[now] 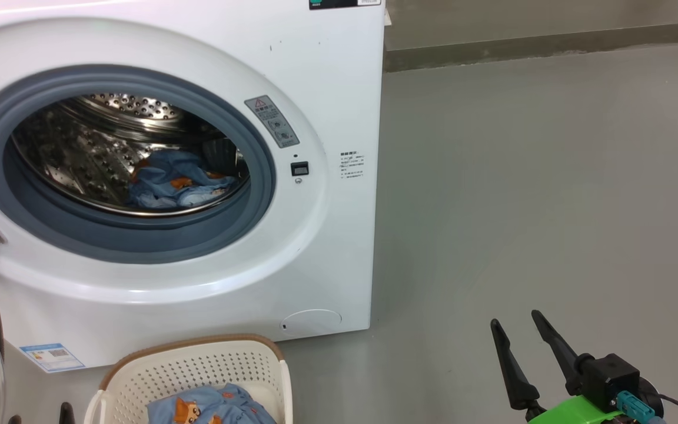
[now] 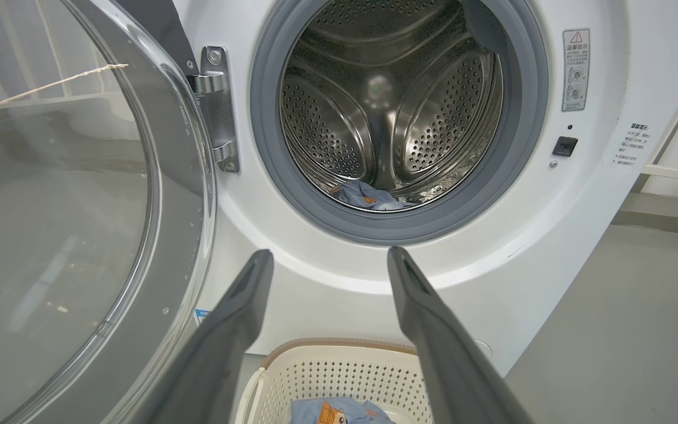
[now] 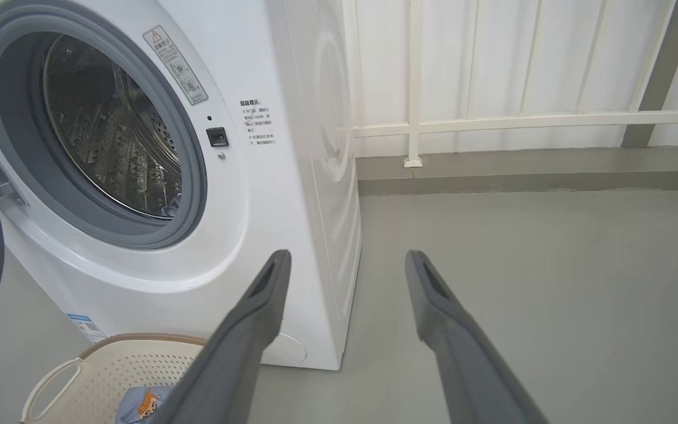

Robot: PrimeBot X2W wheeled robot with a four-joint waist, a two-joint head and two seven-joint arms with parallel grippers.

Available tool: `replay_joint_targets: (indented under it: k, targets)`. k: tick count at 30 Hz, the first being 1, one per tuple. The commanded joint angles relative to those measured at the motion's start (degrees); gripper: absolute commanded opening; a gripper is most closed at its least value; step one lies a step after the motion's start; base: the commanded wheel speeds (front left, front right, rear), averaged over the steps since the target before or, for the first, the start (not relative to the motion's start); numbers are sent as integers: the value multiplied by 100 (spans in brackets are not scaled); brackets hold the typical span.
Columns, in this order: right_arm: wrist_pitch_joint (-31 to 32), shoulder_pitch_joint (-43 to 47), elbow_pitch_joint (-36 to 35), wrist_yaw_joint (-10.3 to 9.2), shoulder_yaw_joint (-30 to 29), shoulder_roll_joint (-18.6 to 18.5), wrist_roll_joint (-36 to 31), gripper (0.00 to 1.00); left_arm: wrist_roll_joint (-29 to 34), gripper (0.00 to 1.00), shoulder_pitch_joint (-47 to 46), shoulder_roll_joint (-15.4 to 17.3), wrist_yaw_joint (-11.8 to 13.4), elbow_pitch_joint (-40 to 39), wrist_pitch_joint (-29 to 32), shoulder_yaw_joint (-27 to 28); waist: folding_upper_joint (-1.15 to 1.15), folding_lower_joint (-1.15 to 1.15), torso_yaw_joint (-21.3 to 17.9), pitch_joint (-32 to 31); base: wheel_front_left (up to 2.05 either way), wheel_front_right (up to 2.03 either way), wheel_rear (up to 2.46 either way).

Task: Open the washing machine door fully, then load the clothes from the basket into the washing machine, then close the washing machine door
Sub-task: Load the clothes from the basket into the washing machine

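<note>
**Part loaded, more in the basket**

At your left the round, black-rimmed glass washing machine door (image 2: 50, 235) stands wide on its metal hinge (image 2: 218, 112), leaving the mouth free. The large white front-loading washing machine (image 1: 327, 88) holds light blue printed clothes (image 1: 174, 182) low in its steel drum (image 2: 339, 118). More lie in the cream perforated plastic basket (image 1: 198, 368), set just below the opening for a short lift. Your left tool (image 2: 330, 252) hangs released above that basket. Your right tool (image 1: 515, 318), also released, hovers over the grey floor (image 1: 551, 176).

Perforated plastic basket (image 1: 198, 368), glossy steel drum (image 1: 89, 156)
</note>
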Motion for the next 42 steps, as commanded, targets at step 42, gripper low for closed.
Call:
replay_joint_targets:
  k: [42]
  targets:
    - [-28,-124,-926,35,225,-14,-126,100,-1476,100,-578,1193,-16,735,-30,-1134,0,0,-187,2152,0,0,0]
